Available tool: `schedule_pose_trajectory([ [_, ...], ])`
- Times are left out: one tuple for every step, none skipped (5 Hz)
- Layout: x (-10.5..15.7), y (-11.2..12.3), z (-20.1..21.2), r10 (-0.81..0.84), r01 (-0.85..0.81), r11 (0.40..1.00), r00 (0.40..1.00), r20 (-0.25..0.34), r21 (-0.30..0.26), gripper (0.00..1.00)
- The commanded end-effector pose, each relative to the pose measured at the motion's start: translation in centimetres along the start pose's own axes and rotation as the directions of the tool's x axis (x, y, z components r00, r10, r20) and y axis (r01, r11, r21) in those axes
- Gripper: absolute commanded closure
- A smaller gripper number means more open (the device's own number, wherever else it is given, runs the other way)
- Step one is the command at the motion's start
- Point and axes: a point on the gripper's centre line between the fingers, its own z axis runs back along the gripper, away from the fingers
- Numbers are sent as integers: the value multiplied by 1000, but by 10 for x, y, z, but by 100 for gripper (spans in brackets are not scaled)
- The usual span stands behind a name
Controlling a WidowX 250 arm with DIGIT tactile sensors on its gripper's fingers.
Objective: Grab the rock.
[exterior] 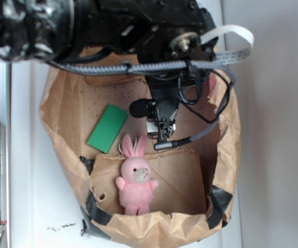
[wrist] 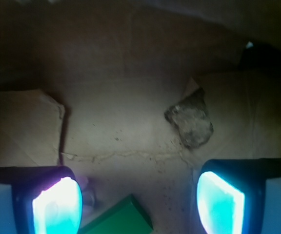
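Observation:
The rock (wrist: 191, 122) is a rough brownish-grey lump lying on the brown paper floor in the wrist view, ahead of the right finger and apart from it. My gripper (wrist: 139, 204) is open and empty, with its glowing pads (wrist: 57, 207) wide apart at the bottom corners. In the exterior view the gripper (exterior: 161, 135) hangs inside the paper-lined box, between the green block and the right wall. The rock is hidden by the arm there.
A flat green block (exterior: 107, 128) lies left of the gripper; its corner shows between the fingers (wrist: 123, 219). A pink plush bunny (exterior: 135, 178) sits in front. Crumpled brown paper walls (exterior: 226, 150) ring the space. A cardboard flap (wrist: 23, 122) lies at left.

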Motion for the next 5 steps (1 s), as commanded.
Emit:
schedule_pose_trajectory([
  [8, 9, 22, 22, -23, 1000, 997, 71, 19, 0],
  [8, 9, 22, 22, -23, 1000, 997, 71, 19, 0],
  [8, 9, 22, 22, -23, 1000, 997, 71, 19, 0],
  [8, 9, 22, 22, -23, 1000, 997, 71, 19, 0],
  [8, 17, 6, 23, -25, 1000, 991, 130, 13, 0],
])
